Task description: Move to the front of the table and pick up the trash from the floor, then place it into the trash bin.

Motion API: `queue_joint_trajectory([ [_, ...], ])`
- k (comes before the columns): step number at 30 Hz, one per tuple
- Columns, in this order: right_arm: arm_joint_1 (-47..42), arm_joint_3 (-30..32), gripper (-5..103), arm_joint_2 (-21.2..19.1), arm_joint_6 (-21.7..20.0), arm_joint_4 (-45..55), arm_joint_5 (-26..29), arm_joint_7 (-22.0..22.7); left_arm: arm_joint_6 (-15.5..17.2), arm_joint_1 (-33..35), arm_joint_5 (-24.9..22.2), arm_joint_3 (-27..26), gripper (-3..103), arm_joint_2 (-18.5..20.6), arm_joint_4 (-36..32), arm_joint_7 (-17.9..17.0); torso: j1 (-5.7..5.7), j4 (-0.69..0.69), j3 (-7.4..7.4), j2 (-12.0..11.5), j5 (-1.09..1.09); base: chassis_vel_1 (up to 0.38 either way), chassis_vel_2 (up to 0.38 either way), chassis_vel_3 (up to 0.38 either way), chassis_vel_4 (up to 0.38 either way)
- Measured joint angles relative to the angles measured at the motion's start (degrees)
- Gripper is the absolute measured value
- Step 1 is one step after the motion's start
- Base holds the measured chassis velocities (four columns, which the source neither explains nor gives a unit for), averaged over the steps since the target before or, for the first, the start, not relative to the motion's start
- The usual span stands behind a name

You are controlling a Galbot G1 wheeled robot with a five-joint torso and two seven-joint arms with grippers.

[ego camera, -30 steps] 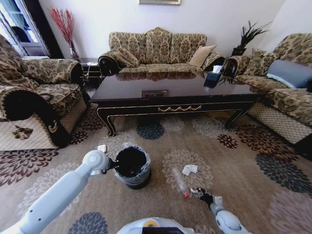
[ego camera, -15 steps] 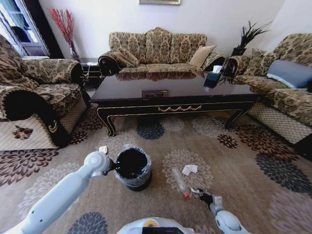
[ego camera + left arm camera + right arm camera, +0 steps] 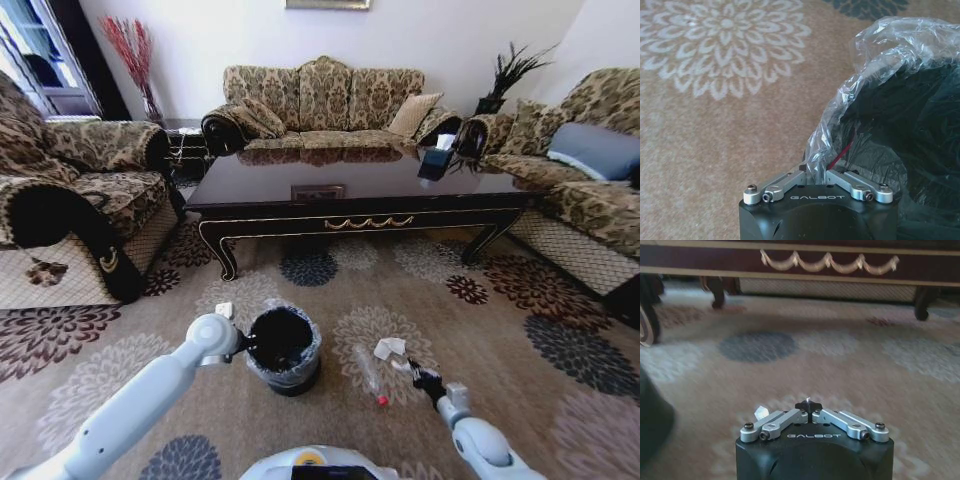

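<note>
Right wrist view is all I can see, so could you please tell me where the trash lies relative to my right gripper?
Observer: A crumpled white paper lies on the carpet just ahead of the right gripper, toward the table.
Operator: Thank you; where is the bin?
Observer: The bin stands to the robot's left of that paper, with the left gripper shut on its bag-lined rim.
Operator: Anything else down there?
Observer: A clear bottle lies between bin and right gripper.
</note>
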Motion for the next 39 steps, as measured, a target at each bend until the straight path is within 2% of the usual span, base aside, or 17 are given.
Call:
queue_joint_trajectory([
  [8, -2.86, -0.28, 0, -0.52, -1.01, 12.43, 1.35, 1.75, 0.0, -3.77, -0.05, 5.38, 0, -0.86, -0.04, -0.5, 0.0, 0.0, 0.0, 0.0, 0.02, 0.0, 0.0, 0.0, 0.0],
  [13, -4.01, 0.1, 0, -1.29, -0.32, 18.87, -1.08, 1.14, 0.0, -5.88, -0.06, 8.55, 0, -1.8, 0.21, -0.73, 0.0, 0.0, 0.0, 0.0, 0.01, 0.0, 0.0, 0.0, 0.0],
  [16, -5.4, 0.32, 0, -1.65, 1.35, 22.56, -4.48, -0.24, 0.0, -7.4, -0.06, 11.04, 0, -2.6, 0.66, -0.85, 0.0, 0.01, 0.0, 0.0, 0.01, 0.0, 0.0, 0.0, 0.0],
  [18, -5.73, 0.32, 0, -1.65, 1.92, 23.09, -6.05, -0.54, 0.0, -7.78, -0.06, 11.54, 0, -3.0, 0.85, -0.89, 0.0, 0.01, 0.0, 0.0, 0.02, 0.0, 0.0, 0.0, 0.0],
  [19, -6.47, 0.32, 0, -1.64, 3.13, 23.73, -9.03, -1.25, 0.0, -8.67, -0.17, 12.44, 0, -3.97, 1.18, -1.06, 0.0, 0.01, 0.0, 0.0, 0.02, 0.0, 0.0, 0.0, 0.0],
  [23, -7.87, -0.73, 0, -1.06, 5.28, 24.87, -15.01, -4.24, -0.01, -11.51, -0.86, 15.62, 0, -5.97, 1.52, -1.41, 0.0, -0.03, 0.0, 0.0, 0.02, 0.0, 0.0, 0.0, 0.0],
  [29, -8.92, -1.63, 0, -0.6, 6.23, 25.2, -16.55, -8.4, -0.01, -13.69, -1.58, 17.24, 0, -6.46, 1.75, -1.75, 0.0, 0.0, 0.0, 0.0, 0.02, 0.0, 0.0, 0.0, 0.0],
  [37, -9.54, -1.66, -1, -0.61, 6.77, 25.14, -16.85, -9.95, -0.01, -15.0, -2.41, 17.94, 0, -6.49, 2.01, -1.76, 0.0, 0.0, 0.0, 0.0, 0.01, 0.0, 0.0, 0.0, 0.0],
  [39, -9.87, -1.49, 9, -0.61, 6.77, 25.16, -16.71, -10.48, -0.01, -14.77, -2.41, 18.02, 0, -6.69, 2.01, -1.79, 0.0, 0.0, 0.0, 0.0, 0.02, 0.0, 0.0, 0.0, 0.0],
])
